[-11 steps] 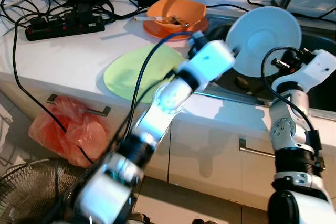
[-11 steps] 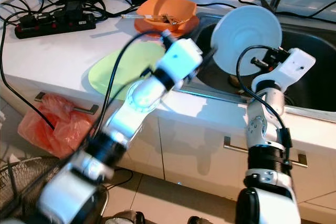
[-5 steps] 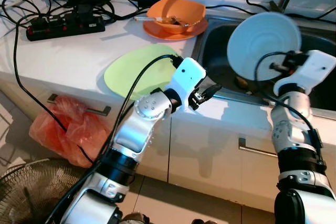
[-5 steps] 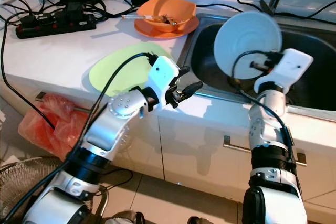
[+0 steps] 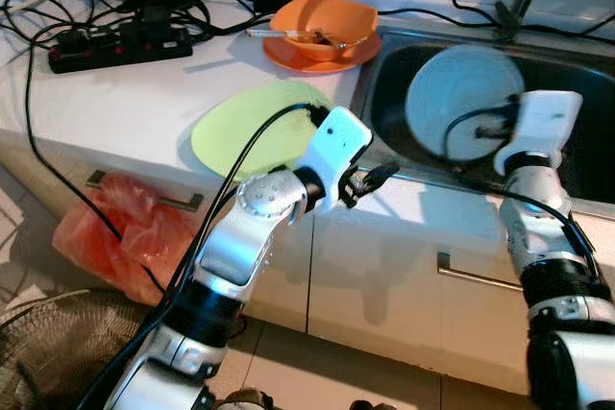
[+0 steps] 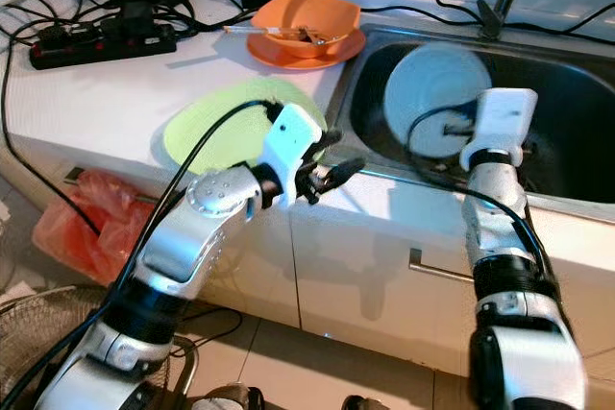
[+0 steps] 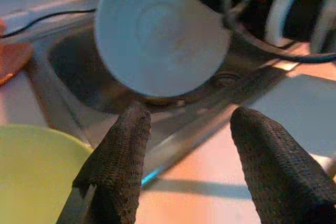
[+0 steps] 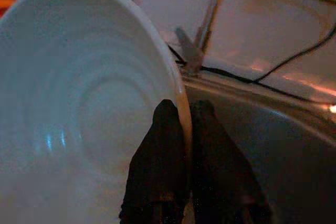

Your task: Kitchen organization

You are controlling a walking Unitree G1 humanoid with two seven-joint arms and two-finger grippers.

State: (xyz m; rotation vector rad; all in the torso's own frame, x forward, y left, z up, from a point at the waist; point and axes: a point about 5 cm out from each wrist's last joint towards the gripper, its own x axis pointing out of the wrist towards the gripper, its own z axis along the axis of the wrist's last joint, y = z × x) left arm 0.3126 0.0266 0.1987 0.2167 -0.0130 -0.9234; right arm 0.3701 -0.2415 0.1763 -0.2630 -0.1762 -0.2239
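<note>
The white plate [image 5: 464, 103] is sitting lower over the steel sink [image 5: 586, 156] than a second ago, on edge, its rim pinched by the right gripper [image 8: 182, 124]. The left gripper [image 7: 186, 145], fingers spread wide, is hovering beside the green plate [image 5: 255, 127] on the white counter [image 5: 125, 103].

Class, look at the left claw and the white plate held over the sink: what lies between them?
Between the open left claw and the white plate lie the counter edge and the sink with its steel rim, seen in the left wrist view. Nothing else lies in between.
</note>
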